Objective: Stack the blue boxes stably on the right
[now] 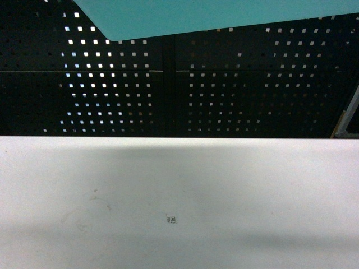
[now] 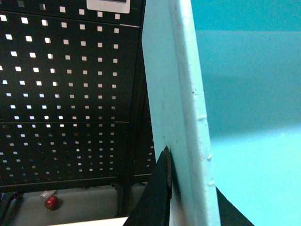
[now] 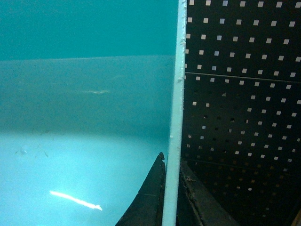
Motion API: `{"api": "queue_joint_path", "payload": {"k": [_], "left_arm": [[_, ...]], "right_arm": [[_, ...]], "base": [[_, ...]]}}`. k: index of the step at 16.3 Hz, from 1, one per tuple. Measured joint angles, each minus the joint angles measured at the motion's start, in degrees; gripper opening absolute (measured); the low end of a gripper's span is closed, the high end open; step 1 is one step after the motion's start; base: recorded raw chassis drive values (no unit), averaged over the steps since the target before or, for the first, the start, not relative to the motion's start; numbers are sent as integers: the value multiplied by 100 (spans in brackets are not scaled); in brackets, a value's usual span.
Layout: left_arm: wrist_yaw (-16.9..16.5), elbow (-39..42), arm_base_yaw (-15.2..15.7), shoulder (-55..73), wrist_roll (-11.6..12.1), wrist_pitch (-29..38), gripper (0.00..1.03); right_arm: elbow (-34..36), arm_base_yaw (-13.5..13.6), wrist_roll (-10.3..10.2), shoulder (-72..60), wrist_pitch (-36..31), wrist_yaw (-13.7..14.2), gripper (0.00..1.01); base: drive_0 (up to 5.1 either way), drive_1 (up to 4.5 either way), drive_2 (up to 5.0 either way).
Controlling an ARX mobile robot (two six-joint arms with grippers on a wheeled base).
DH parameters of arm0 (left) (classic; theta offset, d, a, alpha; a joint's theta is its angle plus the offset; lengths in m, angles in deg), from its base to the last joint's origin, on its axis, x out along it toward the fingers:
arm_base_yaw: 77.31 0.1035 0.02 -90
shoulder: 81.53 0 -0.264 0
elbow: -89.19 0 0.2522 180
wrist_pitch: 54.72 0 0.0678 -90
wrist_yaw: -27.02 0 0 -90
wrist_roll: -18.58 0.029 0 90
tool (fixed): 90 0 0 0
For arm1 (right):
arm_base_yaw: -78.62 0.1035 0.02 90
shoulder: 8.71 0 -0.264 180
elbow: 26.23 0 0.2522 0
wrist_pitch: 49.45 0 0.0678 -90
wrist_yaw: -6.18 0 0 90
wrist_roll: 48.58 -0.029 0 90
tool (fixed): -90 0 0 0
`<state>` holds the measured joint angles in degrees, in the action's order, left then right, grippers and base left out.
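Both fingers sets clamp blue box (image 1: pixel 196 17) rim: left gripper (image 2: pixel 188 197), right gripper (image 3: pixel 171 197), above table (image 1: pixel 179 190)

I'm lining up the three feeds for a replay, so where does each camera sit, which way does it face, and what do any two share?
Head: on the robot, facing forward and slanting down at the white table and the black pegboard; the blue box is overhead, no arm visible.
Left wrist-mounted: on the left arm, looking along the left gripper, clamped on the box's rim.
Right wrist-mounted: on the right arm, looking along the right gripper, clamped on the opposite rim.
Shared: all three show the box and pegboard.
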<state>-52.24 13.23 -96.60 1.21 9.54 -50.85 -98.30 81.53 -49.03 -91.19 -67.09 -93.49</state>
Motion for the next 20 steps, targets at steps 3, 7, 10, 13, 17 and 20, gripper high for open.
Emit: {"api": "queue_joint_path", "payload": {"k": [3, 7, 10, 13, 17, 20], "left_arm": [[4, 17, 0, 0, 44, -4, 5], [7, 17, -2, 2, 44, 0, 5], [7, 17, -2, 2, 46, -2, 5], [4, 17, -2, 2, 46, 2, 5], [4, 20, -2, 2, 46, -7, 5], [2, 17, -2, 2, 46, 0, 5]], "right_arm": [[22, 2, -4, 0, 9, 15, 7], [22, 0, -4, 0, 13, 15, 7], [22, -4, -2, 0, 11, 15, 7], [22, -4, -4, 0, 9, 15, 7], [26, -9, -4, 0, 11, 15, 7], [28, -11, -4, 0, 13, 15, 7]], "base": [[-95, -95, -95], [-185, -185, -185], [-154, -154, -154], [-171, -171, -171], [-162, -162, -162], [-167, -167, -167]]}}
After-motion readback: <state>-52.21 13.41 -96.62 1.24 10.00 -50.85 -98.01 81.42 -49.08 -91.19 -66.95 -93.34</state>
